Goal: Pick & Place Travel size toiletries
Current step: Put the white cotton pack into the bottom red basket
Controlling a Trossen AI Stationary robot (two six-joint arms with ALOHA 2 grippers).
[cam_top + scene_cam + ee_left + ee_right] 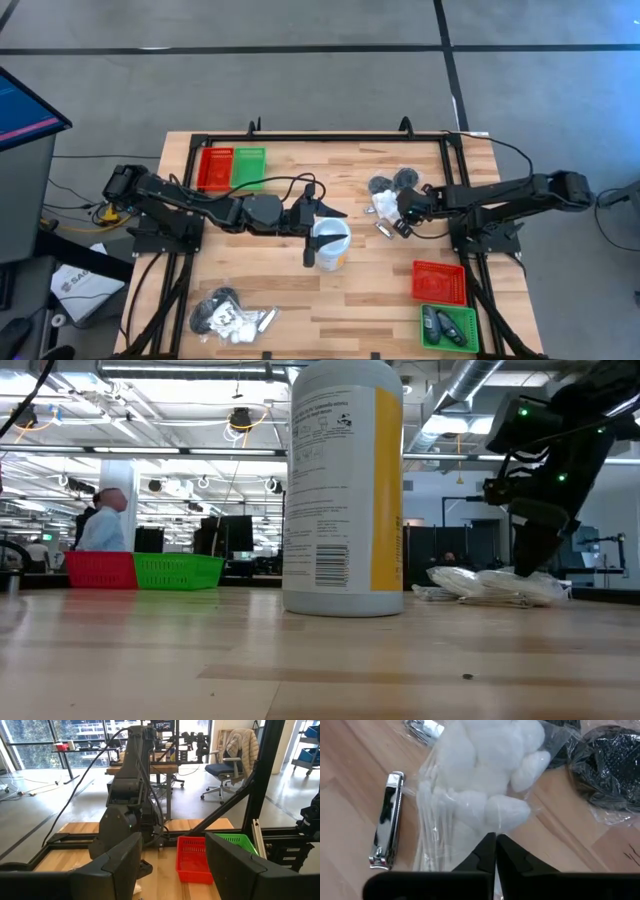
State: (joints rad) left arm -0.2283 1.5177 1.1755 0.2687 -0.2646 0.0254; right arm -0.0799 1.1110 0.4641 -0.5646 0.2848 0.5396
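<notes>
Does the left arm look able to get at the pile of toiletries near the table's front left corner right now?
Probably yes: the left gripper hangs open mid-table by the white cup, and nothing lies between it and the front-left pile.

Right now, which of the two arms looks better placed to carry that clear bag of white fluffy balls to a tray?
The right one. The right gripper is shut on the clear bag, while the left gripper hangs open by the white cup.

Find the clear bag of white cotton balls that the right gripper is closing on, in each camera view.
High view: bag of white cotton balls, right of centre, at the right gripper.
Low view: far right, on the table.
Left wrist view: not visible.
Right wrist view: centre.
Shared landmark: the dark grey round pieces beside it.
</notes>
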